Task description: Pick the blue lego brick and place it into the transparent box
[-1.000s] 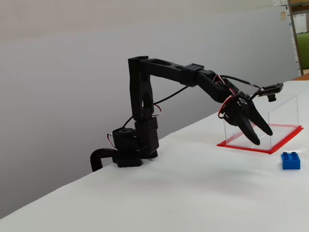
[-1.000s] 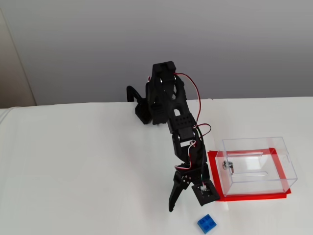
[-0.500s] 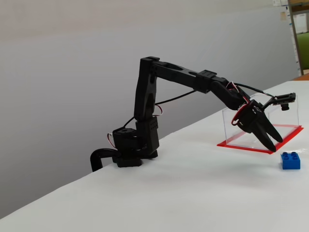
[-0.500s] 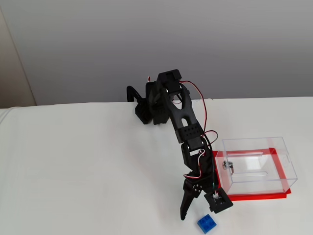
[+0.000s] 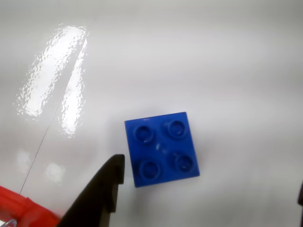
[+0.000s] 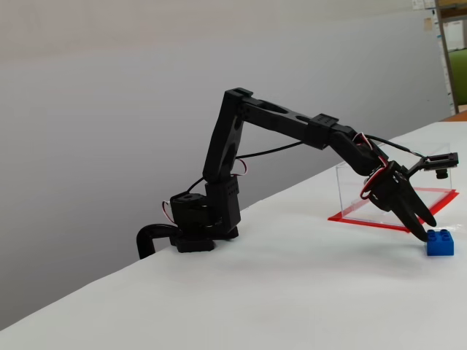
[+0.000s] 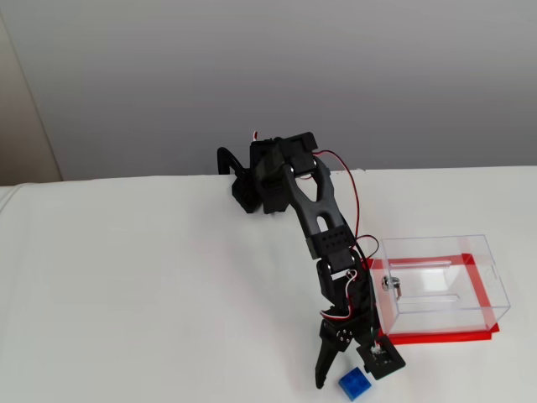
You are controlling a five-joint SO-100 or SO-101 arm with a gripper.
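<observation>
The blue lego brick point(image 5: 161, 149) lies flat on the white table, studs up. It also shows in both fixed views point(image 6: 440, 242) point(image 7: 355, 384). My gripper point(image 5: 209, 175) is open and lowered over it. In the wrist view one black finger point(image 5: 102, 191) stands just left of the brick, and the other only shows at the right edge. The gripper point(image 6: 422, 232) point(image 7: 348, 371) holds nothing. The transparent box point(image 7: 440, 285) with its red base rim point(image 5: 23, 208) and silver knob point(image 7: 388, 284) stands right beside the gripper, and also shows in a fixed view point(image 6: 394, 191).
The picture ends close to the brick at the front in a fixed view. The arm's base point(image 7: 260, 180) stands at the back of the table before a grey wall. Shelving point(image 6: 452, 51) shows far right.
</observation>
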